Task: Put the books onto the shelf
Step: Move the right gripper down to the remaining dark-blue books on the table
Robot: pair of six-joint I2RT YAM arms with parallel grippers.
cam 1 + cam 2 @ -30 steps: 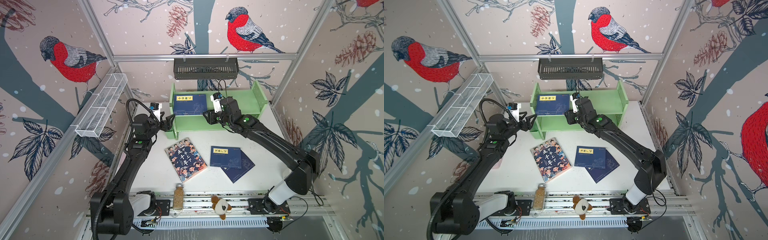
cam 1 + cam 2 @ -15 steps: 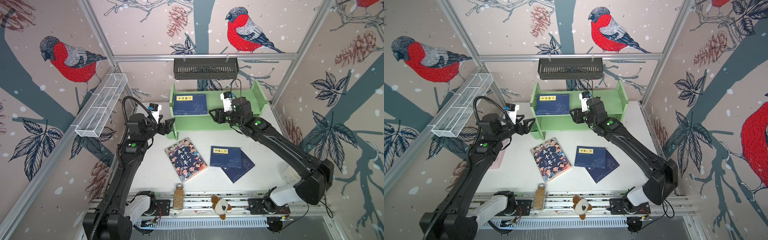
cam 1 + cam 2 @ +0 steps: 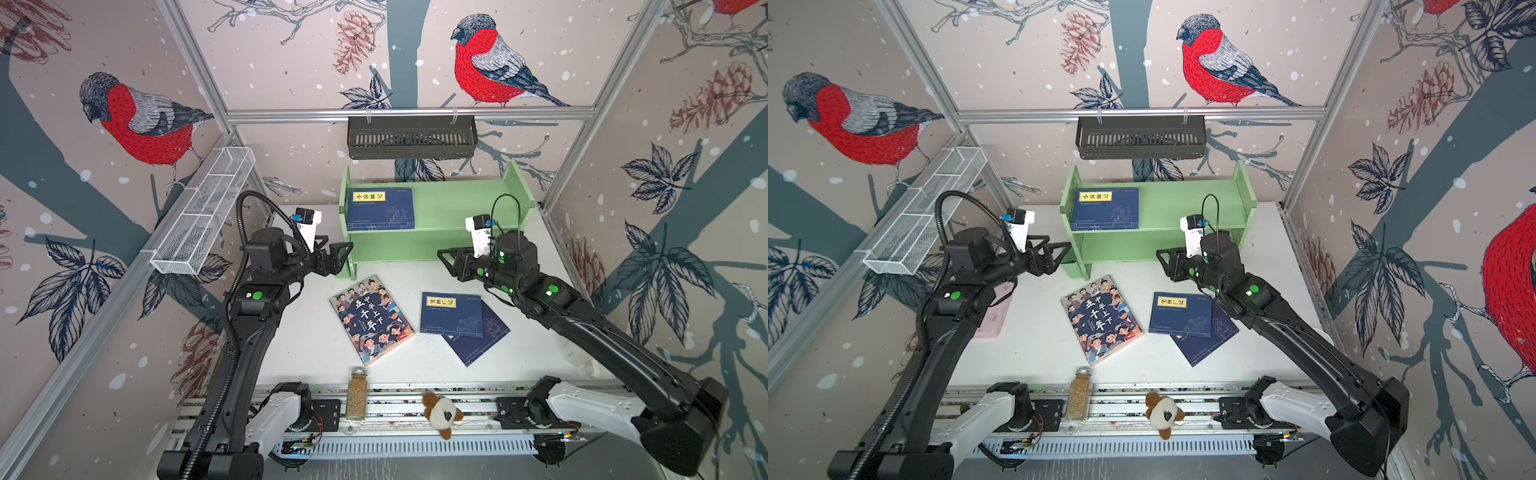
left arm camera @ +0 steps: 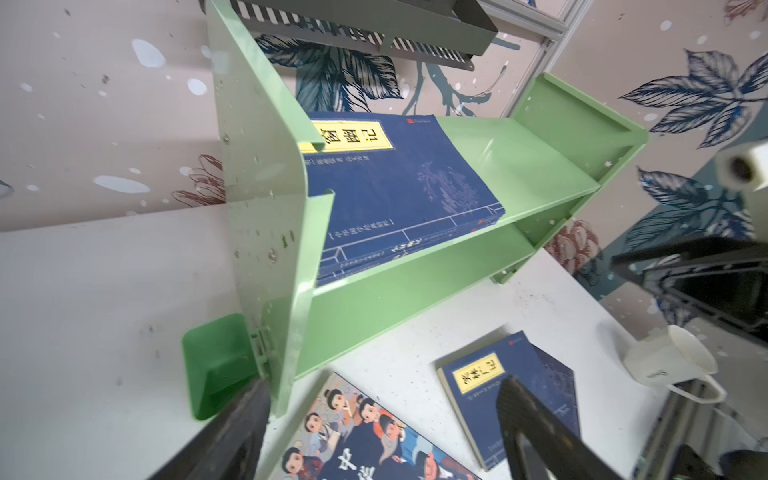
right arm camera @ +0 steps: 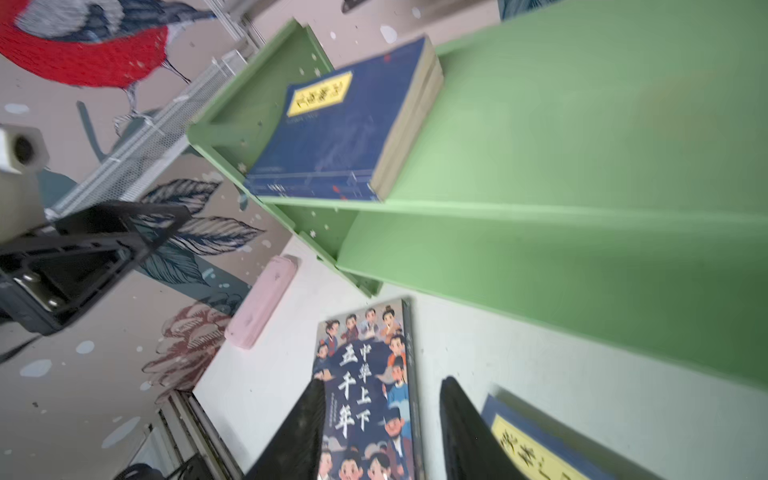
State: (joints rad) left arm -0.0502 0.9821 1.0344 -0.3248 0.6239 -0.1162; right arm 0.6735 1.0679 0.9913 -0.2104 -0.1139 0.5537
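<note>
The light green shelf point(image 3: 457, 208) stands at the back of the table, and a short stack of navy books point(image 3: 380, 208) lies flat at the left end of its top board. On the table lie the cartoon-cover book point(image 3: 372, 318) and two overlapping navy books point(image 3: 451, 313). My left gripper point(image 3: 343, 253) is open and empty, just beside the front foot of the shelf's left side panel. My right gripper point(image 3: 446, 259) hangs open and empty in front of the lower tier. In the right wrist view its fingers point(image 5: 307, 415) frame the cartoon book point(image 5: 365, 395).
A black slotted basket point(image 3: 411, 137) hangs on the back rail and a white wire mesh basket point(image 3: 203, 212) on the left wall. A jar point(image 3: 357, 392) and a plush toy point(image 3: 440, 411) sit at the front rail. A pink case point(image 3: 994, 316) lies left; a white mug point(image 4: 665, 365) lies right.
My right gripper has drawn back from the shelf's top board, moving right and toward the front. My left gripper has opened wider and stayed by the shelf's left panel.
</note>
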